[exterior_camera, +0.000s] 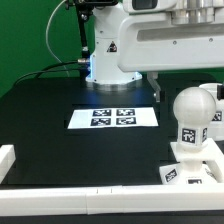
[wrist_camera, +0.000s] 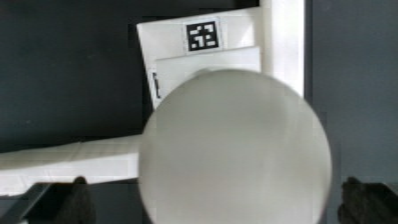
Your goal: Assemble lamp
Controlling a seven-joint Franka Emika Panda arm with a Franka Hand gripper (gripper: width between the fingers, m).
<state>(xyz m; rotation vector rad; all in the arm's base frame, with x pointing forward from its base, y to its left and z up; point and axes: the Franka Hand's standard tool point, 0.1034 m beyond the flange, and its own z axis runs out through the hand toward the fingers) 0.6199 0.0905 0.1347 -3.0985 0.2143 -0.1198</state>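
Note:
The white round-headed bulb (exterior_camera: 192,110) stands upright on the flat square base (exterior_camera: 196,166) at the exterior view's right, and both carry square tags. In the wrist view the bulb's head (wrist_camera: 231,140) fills the middle, with the base (wrist_camera: 205,55) and its tag behind it. My gripper (wrist_camera: 210,198) is directly over the bulb. Its dark fingers (wrist_camera: 50,200) stand wide on either side of the head, apart from it, so it is open and holds nothing. I can make out part of the shade behind the bulb, at the exterior view's right edge.
The marker board (exterior_camera: 112,117) lies in the middle of the black table. A white rail (exterior_camera: 60,190) runs along the front and left edges and also shows in the wrist view (wrist_camera: 71,160). The robot's white body (exterior_camera: 110,50) stands at the back.

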